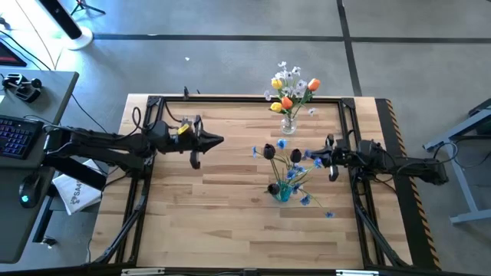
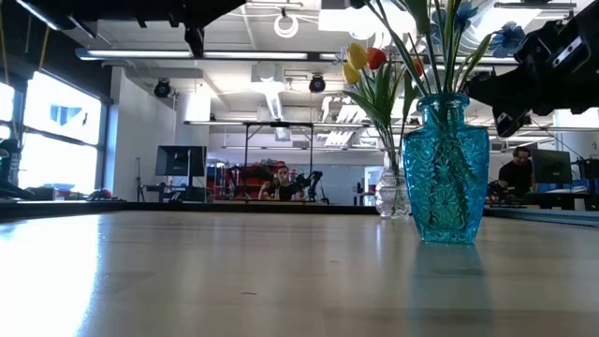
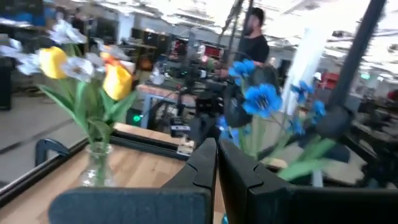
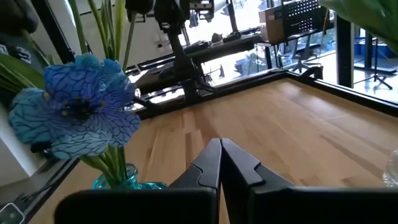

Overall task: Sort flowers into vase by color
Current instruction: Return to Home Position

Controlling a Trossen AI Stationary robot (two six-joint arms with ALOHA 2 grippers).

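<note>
A clear glass vase [image 1: 288,123] near the table's far edge holds yellow and red-orange tulips with white sprays [image 1: 291,86]. A blue glass vase [image 1: 282,192] nearer the middle holds blue sprays and dark purple tulips [image 1: 270,151]; both vases stand upright on their bases. My left gripper [image 1: 221,140] hovers shut left of the flowers, empty. My right gripper [image 1: 322,158] hovers shut just right of the blue vase's blossoms, empty. In the right wrist view a blue blossom [image 4: 78,112] is close ahead of the gripper [image 4: 221,148]; in the left wrist view both bouquets show past the gripper [image 3: 216,149].
A black frame rail [image 1: 245,100] runs round the wooden table [image 1: 215,207]. A desk with keyboard [image 1: 15,134] stands left of the table. People sit in the room beyond [image 2: 281,183]. Bare wood lies on the table's near and left parts.
</note>
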